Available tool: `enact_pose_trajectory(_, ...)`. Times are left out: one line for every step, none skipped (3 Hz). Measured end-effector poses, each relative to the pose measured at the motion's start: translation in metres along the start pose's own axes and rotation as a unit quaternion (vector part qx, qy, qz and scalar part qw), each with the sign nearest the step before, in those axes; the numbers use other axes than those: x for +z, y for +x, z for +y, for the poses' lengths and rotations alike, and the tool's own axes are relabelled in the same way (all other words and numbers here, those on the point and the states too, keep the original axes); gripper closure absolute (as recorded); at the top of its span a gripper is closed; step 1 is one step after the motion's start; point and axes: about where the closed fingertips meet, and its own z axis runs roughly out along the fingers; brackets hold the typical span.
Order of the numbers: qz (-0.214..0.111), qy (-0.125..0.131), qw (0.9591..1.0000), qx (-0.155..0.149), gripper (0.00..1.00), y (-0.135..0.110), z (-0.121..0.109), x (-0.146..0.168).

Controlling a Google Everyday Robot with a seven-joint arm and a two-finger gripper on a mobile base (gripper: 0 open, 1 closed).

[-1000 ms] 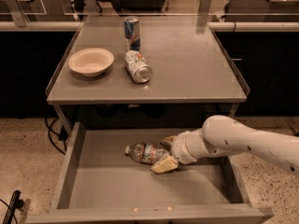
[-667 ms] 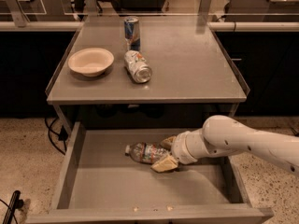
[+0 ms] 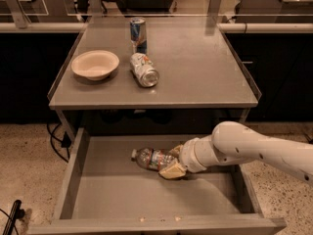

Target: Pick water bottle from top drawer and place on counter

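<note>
The water bottle point(image 3: 150, 158) lies on its side in the open top drawer point(image 3: 146, 195), cap pointing left. My gripper point(image 3: 172, 161) reaches in from the right on a white arm, and its tan fingers point(image 3: 172, 171) sit on either side of the bottle's right end, one behind it and one in front. The bottle rests on the drawer floor. The grey counter point(image 3: 195, 67) is above the drawer.
On the counter stand a cream bowl point(image 3: 95, 64) at the left, an upright blue-and-silver slim can point(image 3: 138, 33) and a silver drink can point(image 3: 145, 69) lying on its side. The drawer's low side walls point(image 3: 73, 173) flank the bottle. Cables lie on the floor at left.
</note>
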Motion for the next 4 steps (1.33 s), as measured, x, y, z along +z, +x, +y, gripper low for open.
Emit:
enact_pose_trajectory(0.003, -0.003, 1.0000, 0.007, 1.00, 0.001, 0.003, -0.010)
enact_pose_trajectory(0.002, 0.003, 1.0000, 0.008, 1.00, -0.009, 0.004, -0.043)
enact_pose_trajectory(-0.012, 0.022, 0.9996, -0.010, 1.00, -0.037, -0.006, -0.108)
enact_pose_trajectory(-0.024, 0.046, 0.9983, -0.027, 1.00, -0.055, -0.007, -0.160)
